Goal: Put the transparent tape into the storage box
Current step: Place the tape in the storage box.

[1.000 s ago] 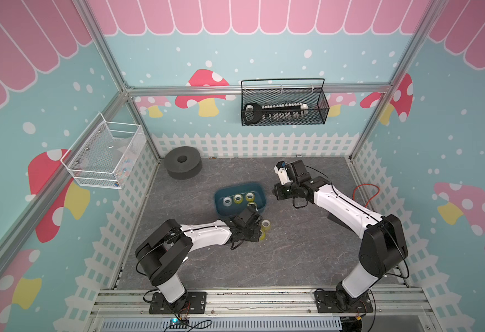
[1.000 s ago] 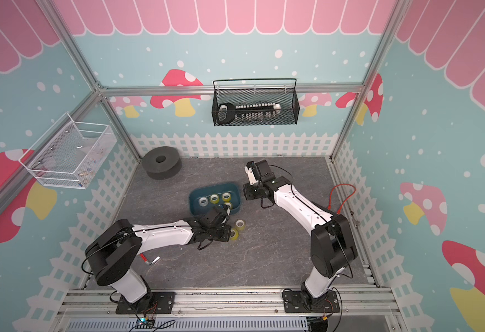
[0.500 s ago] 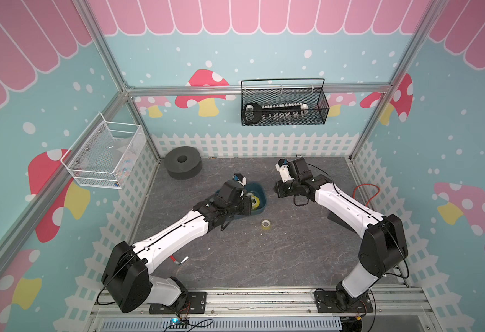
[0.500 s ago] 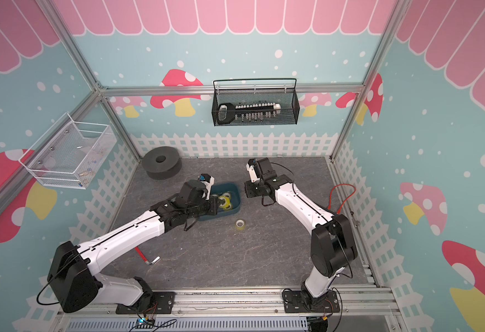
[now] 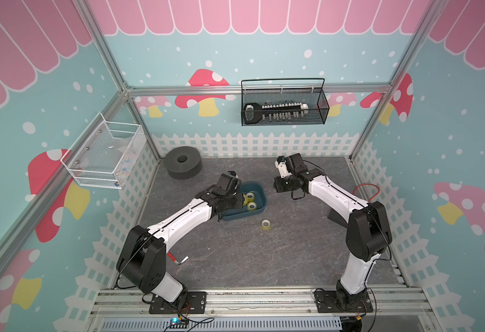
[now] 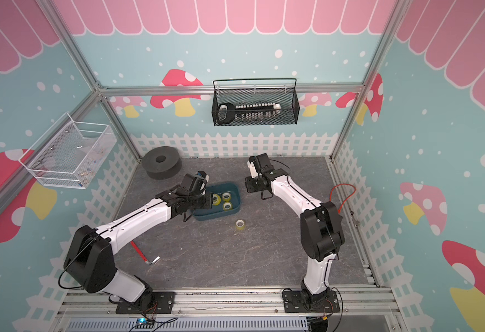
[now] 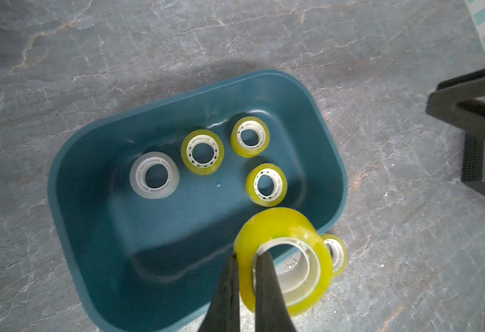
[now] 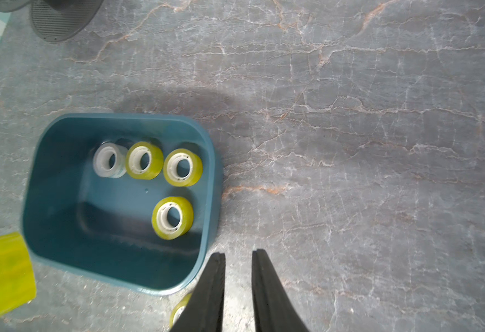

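Left gripper (image 7: 248, 254): fingers clamped on the held tape roll (image 7: 284, 227), one finger inside the white core and one outside on the yellow winding. We see this roll tilted and raised above the storage box (image 7: 91, 230), not resting in it. The box sits about mid worktop (image 5: 293, 258), a little toward the back edge and left of centre. We count four rolls lying flat inside it: one clear roll (image 7: 154, 175) and three yellow rolls (image 7: 202, 151). The loose tape roll (image 5: 266, 224) lies flat on the worktop just off the box's front right corner, not touching it. Right gripper (image 8: 237, 253): it hangs beside the box's right end, fingers slightly apart, nothing between them. Grey foam ring (image 5: 183, 162) at the back left corner. Red-handled hex key (image 6: 139, 251) near the front left corner.
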You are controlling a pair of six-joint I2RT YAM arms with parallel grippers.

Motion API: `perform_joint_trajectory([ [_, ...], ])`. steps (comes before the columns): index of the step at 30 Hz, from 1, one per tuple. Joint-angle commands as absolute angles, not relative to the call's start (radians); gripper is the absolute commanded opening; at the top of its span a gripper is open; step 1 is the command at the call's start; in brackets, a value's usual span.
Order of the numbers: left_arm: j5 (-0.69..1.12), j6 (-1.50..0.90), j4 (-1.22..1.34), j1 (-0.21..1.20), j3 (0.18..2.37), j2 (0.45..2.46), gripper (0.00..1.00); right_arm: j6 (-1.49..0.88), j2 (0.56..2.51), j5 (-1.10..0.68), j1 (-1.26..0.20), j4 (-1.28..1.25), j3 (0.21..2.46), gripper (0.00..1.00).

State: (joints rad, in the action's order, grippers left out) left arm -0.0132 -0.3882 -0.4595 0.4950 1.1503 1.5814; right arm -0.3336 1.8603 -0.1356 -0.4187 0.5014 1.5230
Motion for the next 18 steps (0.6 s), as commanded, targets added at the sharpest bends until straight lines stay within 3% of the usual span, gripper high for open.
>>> perform_joint_trajectory([
  [1, 0.013, -0.365, -0.478, 0.446, 1.192, 1.624, 0.0, -0.31, 1.92, -0.14, -0.411, 0.518, 1.571, 0.23],
  [10, 0.008, -0.327, -0.49, 0.445, 1.256, 1.773, 0.0, -0.305, 2.045, -0.163, -0.399, 0.547, 1.694, 0.23],
  [18, 0.004, -0.347, -0.493, 0.447, 1.212, 1.78, 0.0, -0.315, 2.078, -0.18, -0.393, 0.55, 1.707, 0.23],
])
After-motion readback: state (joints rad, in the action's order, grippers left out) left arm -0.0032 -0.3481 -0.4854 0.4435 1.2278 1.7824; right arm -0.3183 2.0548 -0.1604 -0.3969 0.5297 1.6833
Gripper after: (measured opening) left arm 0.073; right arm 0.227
